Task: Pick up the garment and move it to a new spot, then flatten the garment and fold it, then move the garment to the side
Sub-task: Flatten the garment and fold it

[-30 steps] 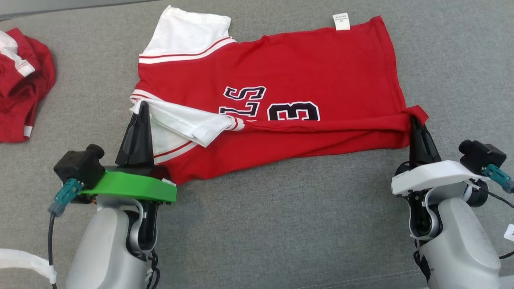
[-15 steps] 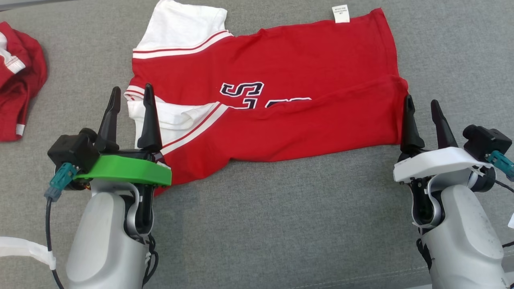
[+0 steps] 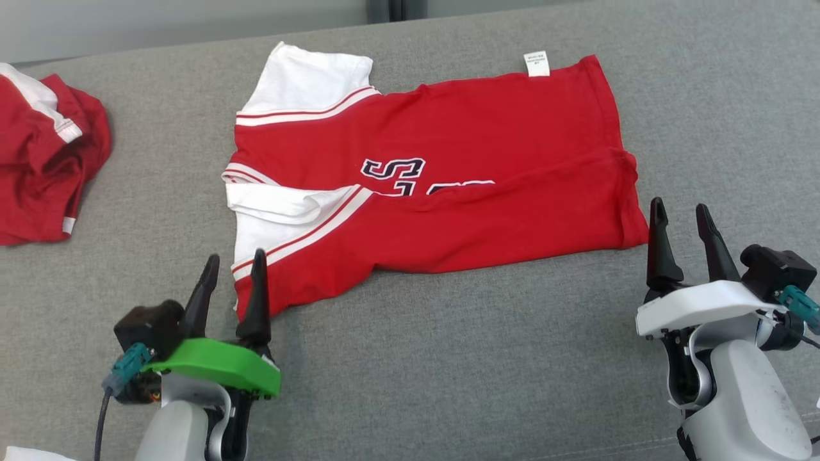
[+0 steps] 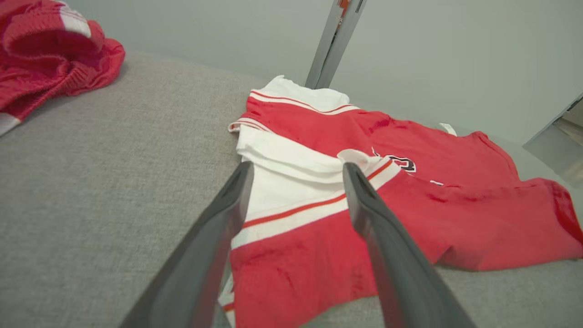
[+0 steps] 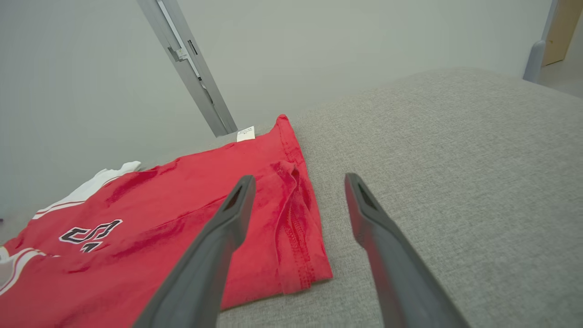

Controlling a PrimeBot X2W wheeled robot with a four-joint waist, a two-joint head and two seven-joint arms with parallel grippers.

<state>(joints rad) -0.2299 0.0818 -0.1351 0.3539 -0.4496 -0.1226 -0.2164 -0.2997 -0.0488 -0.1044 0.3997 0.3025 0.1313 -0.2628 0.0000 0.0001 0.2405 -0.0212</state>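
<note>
A red short-sleeved jersey with white sleeves (image 3: 448, 128) is laid out flat on a grey woven upholstered surface (image 3: 448, 358), at the middle of the head view. Its sleeves are turned toward the robot's left and its hem toward the right. The near long side is folded up over the body, so that the dark, white-edged lettering (image 3: 392, 171) is half covered. Each white sleeve is joined to the red cloth by a band of red and white stripes. A small white label (image 3: 537, 63) is seen at the far edge, close to the hem. Soft creases are visible along the folded layer.

The left gripper (image 3: 235, 257) is held wide open and empty at the near left corner of the jersey; in the left wrist view that corner lies between the fingers. The right gripper (image 3: 679, 205) is likewise spread wide and empty, just beside the near hem corner.

A crumpled red and white garment (image 3: 38, 160) lies well apart at the far left.
</note>
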